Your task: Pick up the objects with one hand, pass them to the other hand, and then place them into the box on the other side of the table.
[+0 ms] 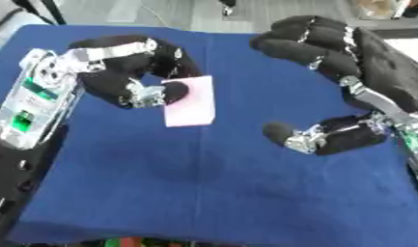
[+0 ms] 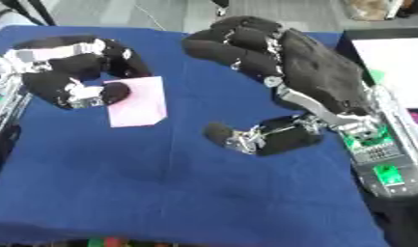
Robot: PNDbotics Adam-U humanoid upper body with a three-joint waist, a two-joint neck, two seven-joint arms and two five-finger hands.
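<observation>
The left hand is holding a pale pink block over the left half of the blue-covered table, nearer its far edge, with its fingers curling over the block's top edge and its thumb pressing against the face. The right hand is hovering just to the right of the block without touching it, its fingers spread wide and arching above while the thumb is reaching out below. A white box is sitting at the table's far right corner.
</observation>
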